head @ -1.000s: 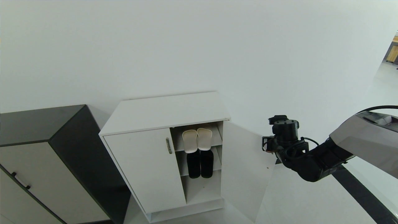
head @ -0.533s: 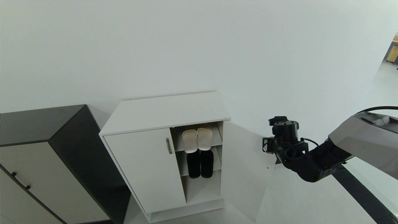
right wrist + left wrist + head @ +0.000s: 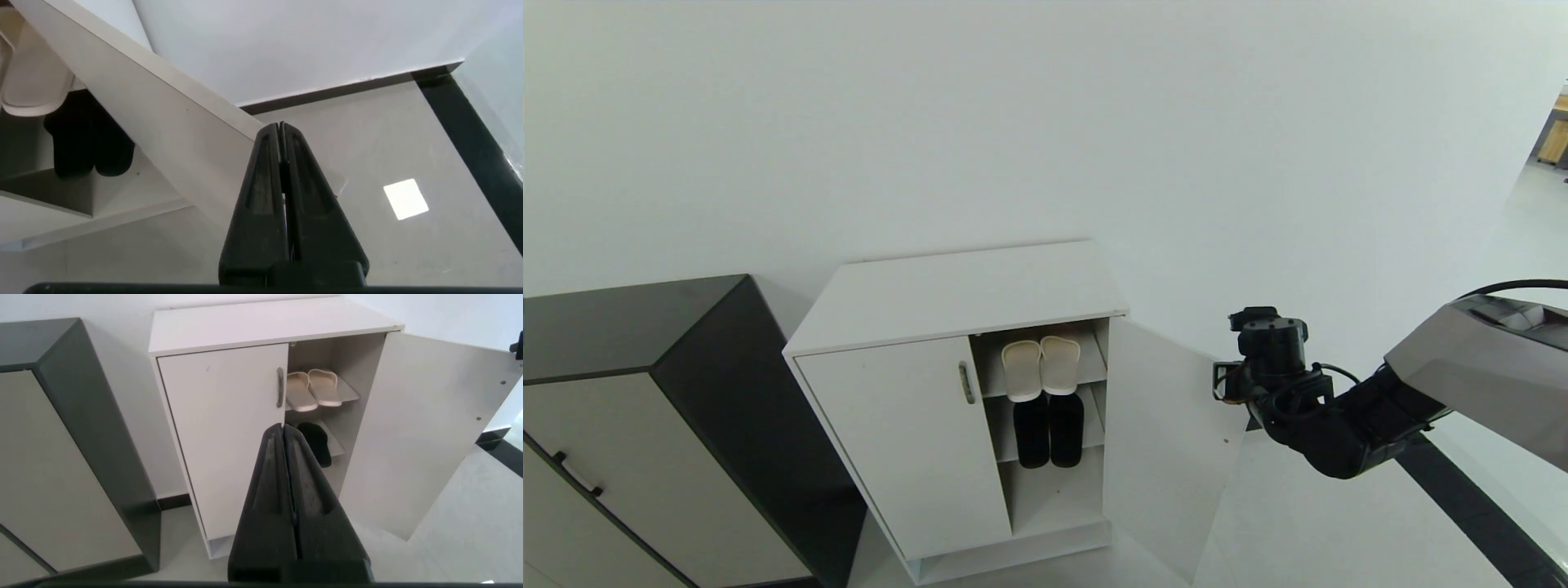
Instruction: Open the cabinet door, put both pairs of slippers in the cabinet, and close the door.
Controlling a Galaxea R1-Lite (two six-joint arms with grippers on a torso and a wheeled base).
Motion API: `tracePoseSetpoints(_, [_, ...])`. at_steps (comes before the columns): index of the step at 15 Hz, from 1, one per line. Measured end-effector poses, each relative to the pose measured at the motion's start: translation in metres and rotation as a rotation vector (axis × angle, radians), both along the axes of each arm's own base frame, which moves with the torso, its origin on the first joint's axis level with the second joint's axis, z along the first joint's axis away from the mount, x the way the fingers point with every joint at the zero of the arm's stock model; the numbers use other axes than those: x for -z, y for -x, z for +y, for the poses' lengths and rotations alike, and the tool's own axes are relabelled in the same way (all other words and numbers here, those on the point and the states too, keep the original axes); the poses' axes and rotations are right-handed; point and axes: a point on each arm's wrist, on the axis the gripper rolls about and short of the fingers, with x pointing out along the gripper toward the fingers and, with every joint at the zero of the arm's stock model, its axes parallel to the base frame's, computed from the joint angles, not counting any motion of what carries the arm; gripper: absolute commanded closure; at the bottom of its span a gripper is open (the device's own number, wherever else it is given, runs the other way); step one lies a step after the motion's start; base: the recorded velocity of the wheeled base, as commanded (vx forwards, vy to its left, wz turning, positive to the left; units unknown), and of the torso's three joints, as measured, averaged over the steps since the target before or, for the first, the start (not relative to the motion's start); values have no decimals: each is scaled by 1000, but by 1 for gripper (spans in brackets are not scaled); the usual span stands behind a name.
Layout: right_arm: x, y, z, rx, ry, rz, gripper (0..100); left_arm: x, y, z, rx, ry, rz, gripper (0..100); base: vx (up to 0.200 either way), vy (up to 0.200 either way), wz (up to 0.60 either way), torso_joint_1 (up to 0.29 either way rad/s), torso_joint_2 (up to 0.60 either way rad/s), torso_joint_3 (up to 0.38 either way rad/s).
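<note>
Progress: I judge two of three steps done and one left.

- **Cabinet** (image 3: 956, 298): one, white. I count two doors: the right door (image 3: 1168, 457) is swung wide and the left door (image 3: 907, 441) is shut.
- **Slippers:** two pairs, four in all.
  - The white pair (image 3: 1041, 367) lies side by side at the front edge of the upper shelf.
  - The black pair (image 3: 1049, 430) lies at the front edge of the shelf beneath.
- **Outstanding:** closing the right door.
- **Right gripper** (image 3: 280, 129): one, fingers clenched together on nothing, near the open door's free edge.
- **Left gripper** (image 3: 283, 431): one, likewise clenched and empty, well apart from the cabinet front.
- **Dark cabinet** (image 3: 645, 327): one, beside the white one's left side.
</note>
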Motion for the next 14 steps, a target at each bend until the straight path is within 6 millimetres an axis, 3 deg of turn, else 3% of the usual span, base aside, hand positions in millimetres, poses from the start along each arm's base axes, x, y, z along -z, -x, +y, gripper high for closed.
tracePoseSetpoints(8, [4, 5, 4, -12, 11, 27, 100, 0, 0, 0, 0, 0, 0, 100, 0, 0, 0, 0, 0, 0])
tracePoseSetpoints(14, [6, 26, 25, -79, 22, 49, 100, 0, 0, 0, 0, 0, 0, 100, 0, 0, 0, 0, 0, 0])
